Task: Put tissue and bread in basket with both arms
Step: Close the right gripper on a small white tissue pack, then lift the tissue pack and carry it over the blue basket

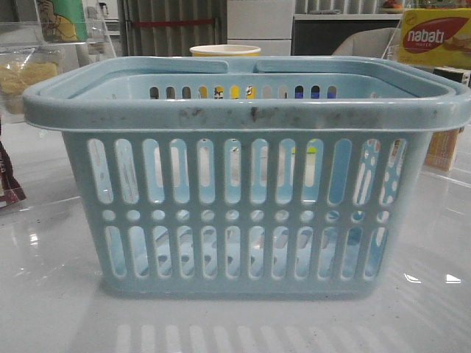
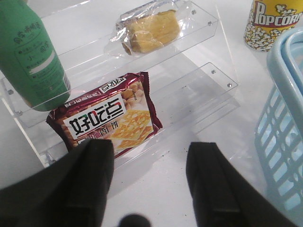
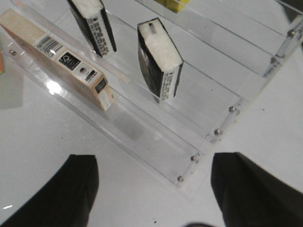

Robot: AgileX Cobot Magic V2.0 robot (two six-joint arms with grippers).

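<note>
Bread (image 2: 151, 30), 1 pale yellow piece in a crinkly clear bag, lies on the upper tier of a clear acrylic shelf (image 2: 208, 28). On the tier below it sits 1 maroon-brown biscuit packet (image 2: 111, 118), and 1 green bottle (image 2: 31, 56) stands beside the bread. 1 popcorn cup (image 2: 270, 23) stands on the white table next to the light blue basket (image 1: 246, 114), whose slotted wall shows at the edge of the left wrist view. Through the slots in the front view nothing can be made out inside the basket.

A second clear rack (image 3: 208, 137) holds 2 blackish tissue packets standing on end, 1 nearer (image 3: 161, 61) and 1 behind it (image 3: 92, 23), plus 1 pale box (image 3: 61, 59) leaning beside them.

Both pincers are spread wide with nothing between the fingers: the left gripper (image 2: 149, 182) hangs over the table just before the biscuit packet, the right gripper (image 3: 151, 191) hangs above the table near the rack's corner.
</note>
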